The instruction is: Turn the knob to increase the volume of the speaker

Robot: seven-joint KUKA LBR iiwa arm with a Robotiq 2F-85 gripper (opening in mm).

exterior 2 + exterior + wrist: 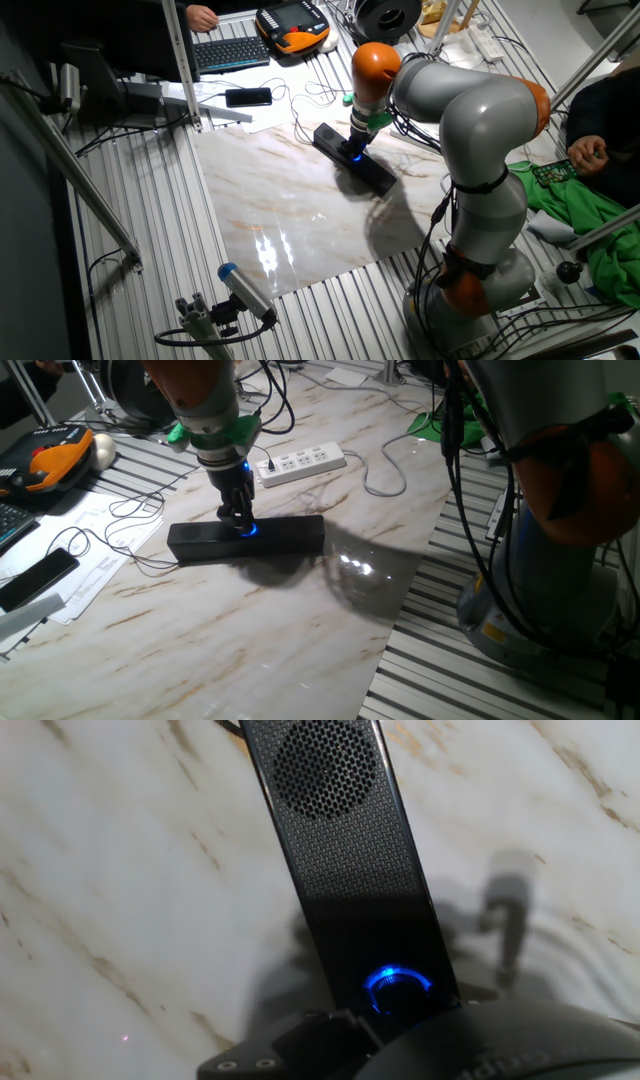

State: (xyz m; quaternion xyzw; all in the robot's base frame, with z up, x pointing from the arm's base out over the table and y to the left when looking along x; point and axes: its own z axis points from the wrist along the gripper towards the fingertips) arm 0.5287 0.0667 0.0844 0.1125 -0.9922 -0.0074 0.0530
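In the hand view, the gripper's dark body fills the bottom of the frame, and the knob [398,990] sits right above it, just right of the middle. The knob is small and round with a bright blue ring that glows. The speaker [345,850] runs up from there to the top of the frame, long, black and shiny, with a mesh front and a round grille near the top.

In one fixed view, the gripper [238,520] comes straight down onto the middle of the speaker [247,539], a little left of the frame's center. Its black fingers sit around the blue glow of the knob [249,528]. I cannot tell if the fingers are squeezing the knob or only close beside it. The speaker lies flat on the marble tabletop [250,630]. Farther back, in the upper middle, a white power strip [302,462] lies on the tabletop. A flat black phone [38,579] rests on papers at the left edge.

In the other fixed view, the speaker [362,167] lies slanted in the upper middle, with the gripper [356,148] on its blue light
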